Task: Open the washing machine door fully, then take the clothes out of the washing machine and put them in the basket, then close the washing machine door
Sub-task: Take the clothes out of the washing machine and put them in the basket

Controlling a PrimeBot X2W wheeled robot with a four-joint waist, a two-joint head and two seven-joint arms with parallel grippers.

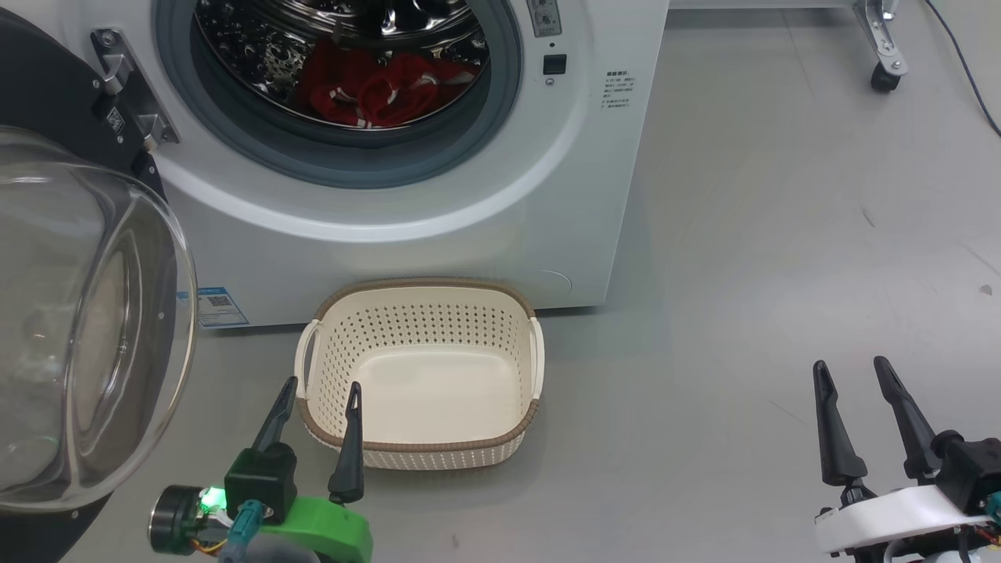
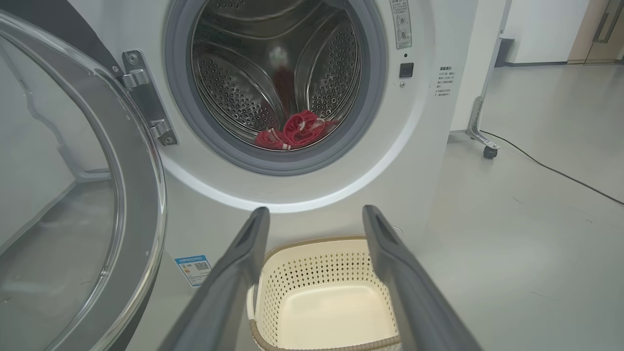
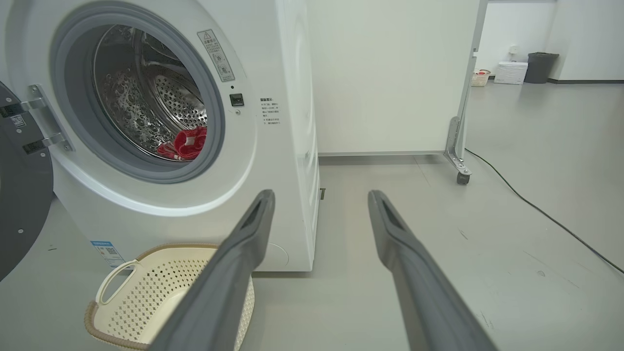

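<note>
Two end effectors appear in the head view, both released and holding nothing. The left end effector [image 1: 324, 383] shows at the near left corner of the basket [image 1: 422, 285]. The right end effector [image 1: 850, 363] sits well apart, over the floor [image 1: 743, 313]. The washing machine [image 1: 407, 234] stands just behind the basket, with its door [image 1: 78, 328] swung open to the left. The clothes [image 1: 367, 94] lie at the bottom of the drum [image 1: 258, 47].

Left wrist view: the left end effector is spread wide, with the basket below it and the red clothes in the drum beyond.

Right wrist view: the right end effector is spread with nothing between its parts. The basket lies at the lower left, just in front of the washing machine.
</note>
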